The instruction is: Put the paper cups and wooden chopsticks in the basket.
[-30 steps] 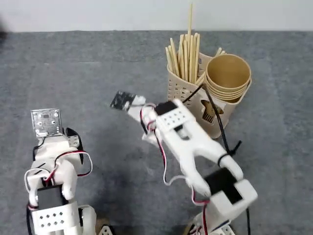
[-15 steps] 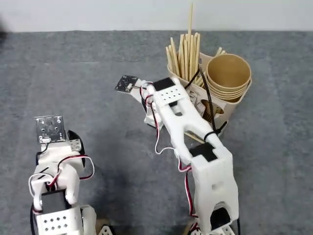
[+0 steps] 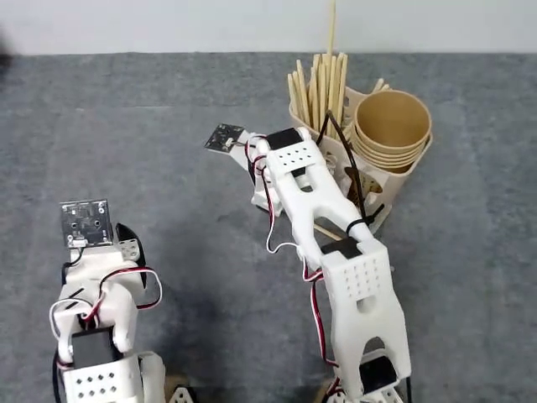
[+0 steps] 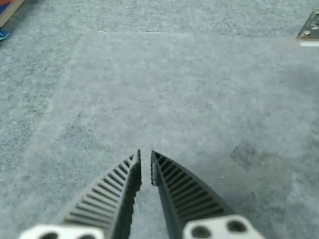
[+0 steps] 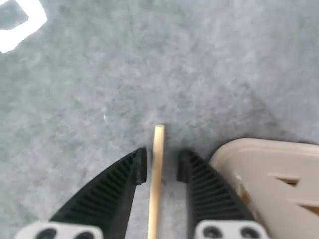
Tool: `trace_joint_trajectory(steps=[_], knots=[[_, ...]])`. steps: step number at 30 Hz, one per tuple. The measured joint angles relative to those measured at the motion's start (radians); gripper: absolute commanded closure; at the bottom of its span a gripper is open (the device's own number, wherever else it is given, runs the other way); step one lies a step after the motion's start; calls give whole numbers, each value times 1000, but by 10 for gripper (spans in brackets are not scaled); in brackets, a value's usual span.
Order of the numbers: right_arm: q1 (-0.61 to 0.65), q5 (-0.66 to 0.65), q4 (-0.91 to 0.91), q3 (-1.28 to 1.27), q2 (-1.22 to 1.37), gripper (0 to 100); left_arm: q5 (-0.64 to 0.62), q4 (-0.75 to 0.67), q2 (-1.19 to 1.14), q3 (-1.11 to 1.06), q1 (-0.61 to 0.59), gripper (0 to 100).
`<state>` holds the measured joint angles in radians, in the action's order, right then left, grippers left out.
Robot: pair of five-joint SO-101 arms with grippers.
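Note:
A beige basket (image 3: 375, 195) stands at the back right and holds a stack of paper cups (image 3: 391, 126) and several wooden chopsticks (image 3: 323, 92). One loose chopstick (image 5: 158, 164) lies between the fingers of my right gripper (image 5: 162, 159), right beside the basket wall (image 5: 269, 174). The fingers stand slightly apart, with a gap on one side of the stick. A piece of that chopstick (image 3: 327, 232) shows under the right arm (image 3: 289, 164), which is stretched out along the basket's left side. My left gripper (image 4: 145, 162) hovers over bare carpet at the front left, fingers together and holding nothing.
Grey carpet (image 3: 168, 109) covers the table. The left arm (image 3: 96, 277) is folded at the front left. A pale wall runs along the far edge.
The right arm has moved further forward and down at the basket's left side. The left arm has stayed in place.

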<state>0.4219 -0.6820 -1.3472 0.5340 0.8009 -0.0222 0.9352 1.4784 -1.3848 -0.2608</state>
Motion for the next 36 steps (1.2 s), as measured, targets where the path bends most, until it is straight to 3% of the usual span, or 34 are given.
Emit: trace_joint_trajectory(steps=[9,19,29,36], knots=[[41,0,-32,8,14,991,0,0,0,0,0,956],[199,9,-347,86,-114,991,0,0,0,-2,0,956],[224,114,-404,157,-442,991,0,-81,0,-54,0,956],[224,293,-384,288,-677,991,0,-84,0,-54,0,956]])
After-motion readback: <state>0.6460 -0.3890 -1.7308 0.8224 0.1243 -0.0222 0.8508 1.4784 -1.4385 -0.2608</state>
